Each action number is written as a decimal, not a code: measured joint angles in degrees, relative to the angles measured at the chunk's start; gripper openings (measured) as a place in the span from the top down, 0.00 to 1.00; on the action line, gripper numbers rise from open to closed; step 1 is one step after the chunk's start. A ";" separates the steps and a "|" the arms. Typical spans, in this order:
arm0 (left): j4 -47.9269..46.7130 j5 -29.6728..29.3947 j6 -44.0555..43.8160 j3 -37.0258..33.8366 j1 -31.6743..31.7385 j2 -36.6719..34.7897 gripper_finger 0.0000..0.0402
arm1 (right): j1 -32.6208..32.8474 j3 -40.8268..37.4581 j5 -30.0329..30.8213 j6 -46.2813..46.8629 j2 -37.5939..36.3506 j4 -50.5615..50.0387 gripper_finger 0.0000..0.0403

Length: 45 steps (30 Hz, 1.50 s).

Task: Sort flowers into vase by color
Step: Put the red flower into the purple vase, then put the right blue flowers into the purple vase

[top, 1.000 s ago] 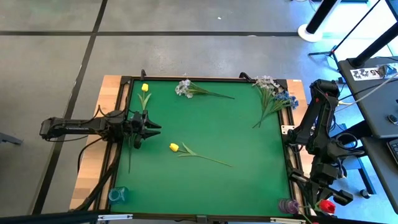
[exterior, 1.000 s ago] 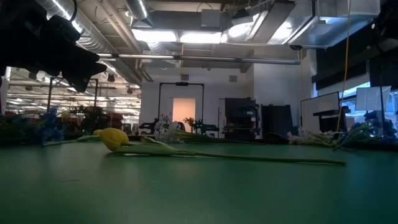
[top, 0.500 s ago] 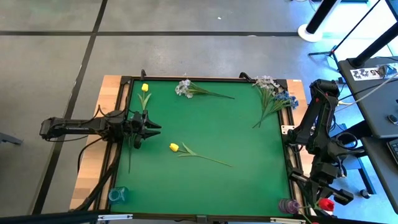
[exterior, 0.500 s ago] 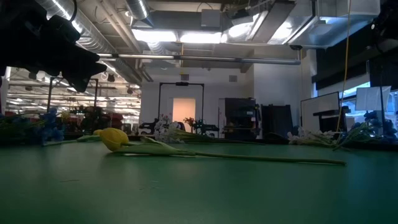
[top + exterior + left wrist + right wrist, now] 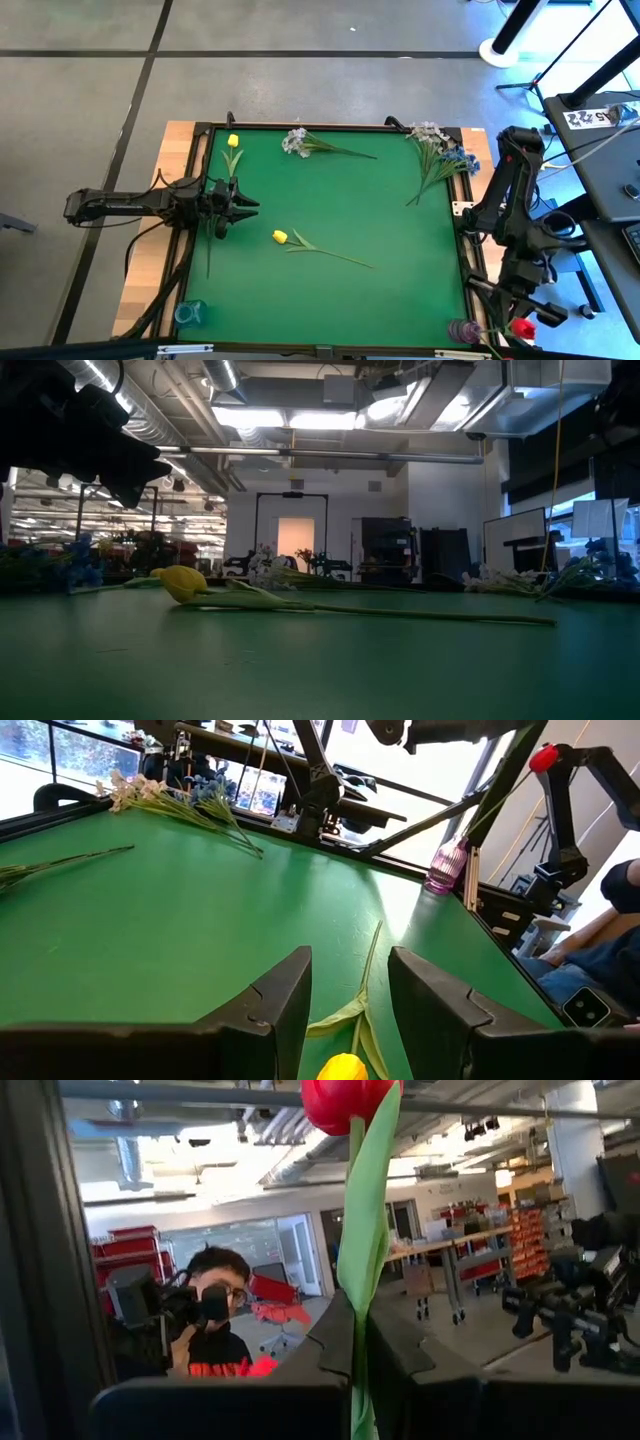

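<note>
green table mat [image 5: 390,220], person with camera [image 5: 210,1325]

Red tulip [image 5: 348,1100], yellow tulip [image 5: 280,237], green table [image 5: 390,220].

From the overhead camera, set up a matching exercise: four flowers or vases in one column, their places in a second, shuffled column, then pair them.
Things:
1. yellow tulip with a long green stem
2. red tulip
3. clear purple vase
4. bunch of white and pale blue sprays

Places:
A. lying at the mat's far right corner
B. standing at the mat's near right corner
C. clamped in the right gripper, off the mat's near right corner
D. lying flat near the mat's middle, just ahead of the open left gripper

Pairs: 1-D, 2-C, 3-B, 4-A
</note>
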 joint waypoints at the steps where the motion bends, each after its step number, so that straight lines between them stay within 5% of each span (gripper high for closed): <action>1: 0.01 0.00 0.00 -0.01 -0.02 0.00 0.67 | 0.00 0.00 0.00 0.46 0.54 0.00 0.97; 11: 0.01 0.00 0.00 0.00 0.00 0.00 0.67 | -0.02 0.00 -0.49 2.44 6.42 -4.70 0.93; 19: 0.01 0.00 0.00 0.00 -0.01 0.00 0.67 | -0.04 3.82 -0.64 8.58 7.13 -13.38 0.72; 28: 0.01 0.00 -0.01 -0.01 -0.02 0.00 0.67 | -0.03 28.39 -4.62 26.96 7.06 -65.87 0.54; 35: 0.01 0.00 0.00 0.01 0.00 0.01 0.67 | -0.02 43.50 -4.32 38.14 7.09 -90.82 0.53; 39: 0.01 0.00 0.00 0.01 -0.01 0.01 0.67 | -0.05 49.41 4.43 38.13 7.06 -99.32 0.53; 45: 0.01 0.00 0.00 0.00 -0.01 0.00 0.67 | -5.18 50.97 32.22 30.41 7.54 -101.31 0.53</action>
